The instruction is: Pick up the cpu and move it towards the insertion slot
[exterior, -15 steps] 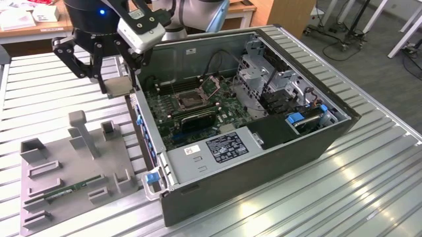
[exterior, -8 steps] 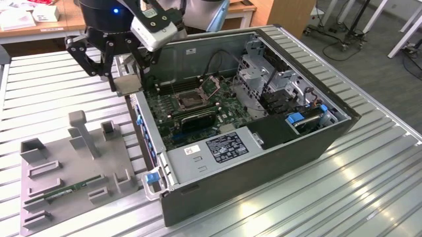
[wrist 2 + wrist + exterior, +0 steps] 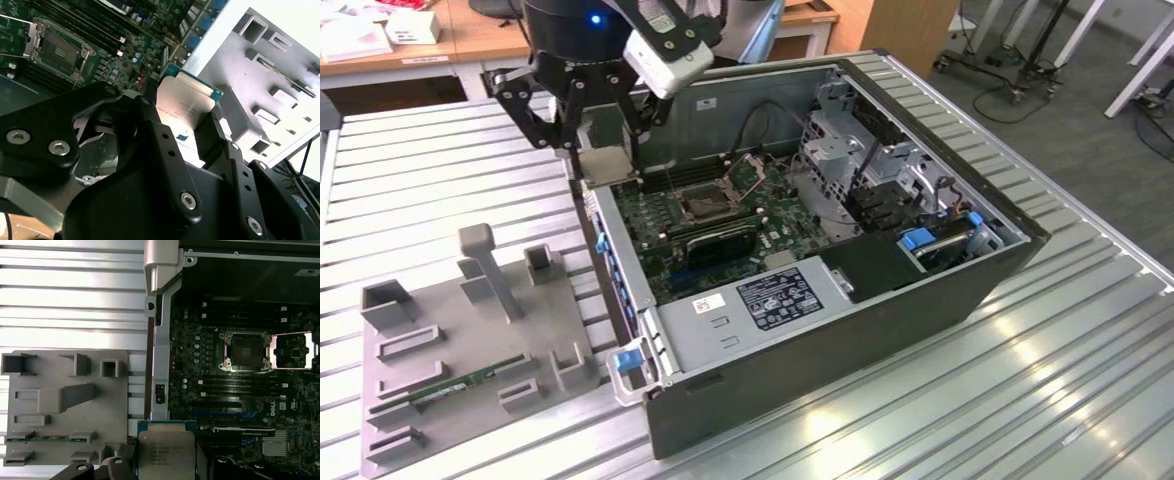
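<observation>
Jaws of the gripper [image 3: 181, 125] pinch the cpu [image 3: 165, 452] — insertion slot [image 3: 245, 351] well apart.

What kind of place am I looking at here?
Probably a robotics lab or test workshop: an open computer case sits on a ribbed metal table, a grey parts fixture lies beside it, and the gripper holds the cpu. Desks stand behind.
</observation>
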Motion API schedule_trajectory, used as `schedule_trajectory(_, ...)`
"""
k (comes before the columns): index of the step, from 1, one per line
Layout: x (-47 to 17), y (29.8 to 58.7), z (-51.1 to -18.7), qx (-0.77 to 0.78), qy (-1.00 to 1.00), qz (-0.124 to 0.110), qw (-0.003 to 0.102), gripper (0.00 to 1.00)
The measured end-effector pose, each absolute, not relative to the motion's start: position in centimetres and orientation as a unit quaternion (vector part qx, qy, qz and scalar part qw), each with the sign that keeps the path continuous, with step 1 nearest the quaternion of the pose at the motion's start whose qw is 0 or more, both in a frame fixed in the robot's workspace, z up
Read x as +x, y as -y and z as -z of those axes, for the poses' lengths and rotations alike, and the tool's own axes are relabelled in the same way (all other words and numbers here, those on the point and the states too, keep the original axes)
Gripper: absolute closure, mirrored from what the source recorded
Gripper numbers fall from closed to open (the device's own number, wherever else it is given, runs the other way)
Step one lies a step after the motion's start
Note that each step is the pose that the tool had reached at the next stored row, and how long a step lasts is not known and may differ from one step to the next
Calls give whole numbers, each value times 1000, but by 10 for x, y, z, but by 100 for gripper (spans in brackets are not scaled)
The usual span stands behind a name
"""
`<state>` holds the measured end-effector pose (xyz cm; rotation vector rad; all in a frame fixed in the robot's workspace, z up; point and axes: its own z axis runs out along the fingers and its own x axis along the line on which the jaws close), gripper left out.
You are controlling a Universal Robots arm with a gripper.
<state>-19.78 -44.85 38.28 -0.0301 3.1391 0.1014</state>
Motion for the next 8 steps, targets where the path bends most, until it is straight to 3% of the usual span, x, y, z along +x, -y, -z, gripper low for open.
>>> schedule_trajectory(8, -179, 448, -382, -10, -999, -32, 0, 45)
